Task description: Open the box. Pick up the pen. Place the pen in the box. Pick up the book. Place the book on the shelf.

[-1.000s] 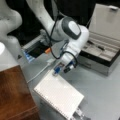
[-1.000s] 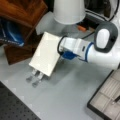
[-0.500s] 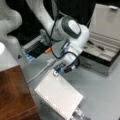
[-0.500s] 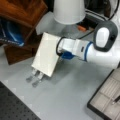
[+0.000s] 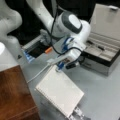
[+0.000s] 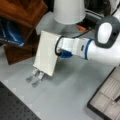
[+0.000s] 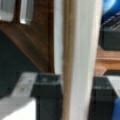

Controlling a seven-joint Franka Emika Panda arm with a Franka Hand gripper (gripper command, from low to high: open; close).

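My gripper [image 5: 59, 67] is shut on one edge of the white spiral-bound book [image 5: 60, 92], which it holds tilted above the grey table. In a front view the book [image 6: 46, 53] hangs next to the dark wooden shelf [image 6: 22, 11], with the gripper [image 6: 59, 54] at its right edge. The wrist view shows the book's edge [image 7: 80, 57] clamped between the black fingers [image 7: 46, 93], with the shelf's wood [image 7: 37, 37] behind. The box [image 5: 106, 58] stands open at a front view's right. A slim dark pen [image 5: 98, 46] lies in its lining. The shelf [image 5: 13, 95] sits at the lower left.
A silver metal rack [image 6: 35, 78] stands on the table under the book's lower end, seen also as the rack [image 5: 78, 113]. A blue object [image 6: 10, 33] lies in the shelf. The robot's white base [image 6: 68, 11] rises behind the book. An orange item [image 5: 48, 50] lies near a dark tray.
The arm and the held book have shifted only a little. The grip on the book is the same.
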